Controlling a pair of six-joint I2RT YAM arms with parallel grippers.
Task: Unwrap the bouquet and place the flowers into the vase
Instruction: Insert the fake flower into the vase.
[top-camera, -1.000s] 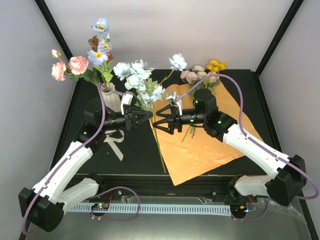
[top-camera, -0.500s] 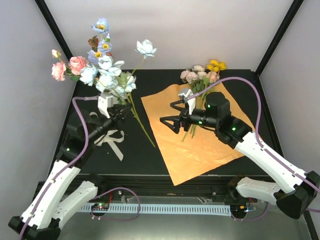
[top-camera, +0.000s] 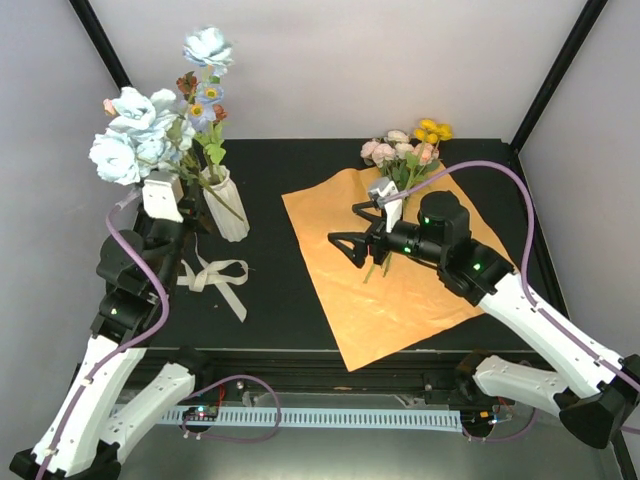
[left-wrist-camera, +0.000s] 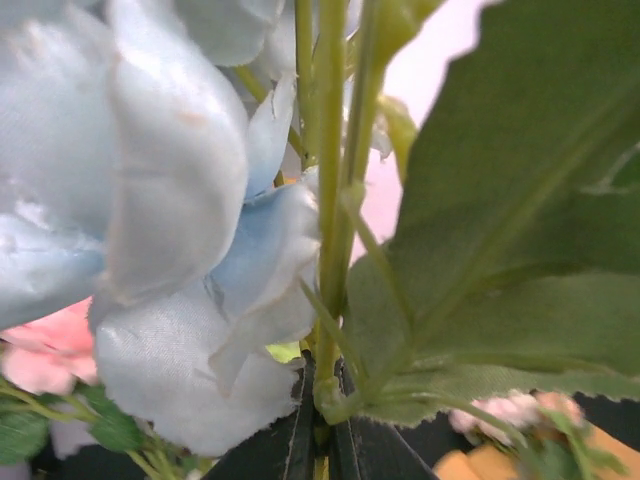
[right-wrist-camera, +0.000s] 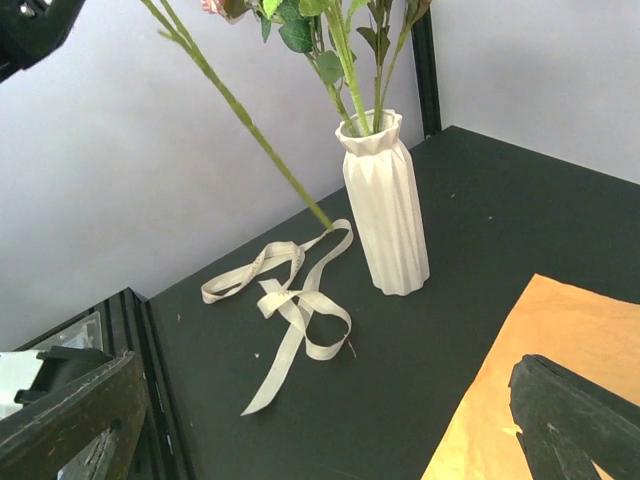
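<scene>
left gripper (left-wrist-camera: 320, 432): fingers pressed together, clamped on the green stems of the pale-blue flowers, and raised well above the table (top-camera: 270, 300).
pale-blue flowers (top-camera: 122, 148): the blooms crowd right up against this gripper and fill the left of its wrist view; a broad green leaf fills the right.
held stem (right-wrist-camera: 240, 110): slants down and away from the left gripper, passing outside the vase. Its tip hangs in the air, clear of the ribbon.
vase (top-camera: 228, 208): just to the right of the left gripper, upright on the table, with leafy stems already standing in its mouth.
ribbon (top-camera: 215, 275): below the left gripper, lying loose on the table just beside the vase's foot.
right gripper (top-camera: 346, 249): jaws spread wide with nothing between them. It hovers over the orange paper, pointed toward the vase, which is well apart ahead of it.
orange paper (top-camera: 400, 300): directly under the right gripper, opened out flat on the table.
loose flowers (top-camera: 405, 150): pink, cream and yellow blooms lie at the paper's far corner, off to the right gripper's right; their stems run back beneath its wrist.
</scene>
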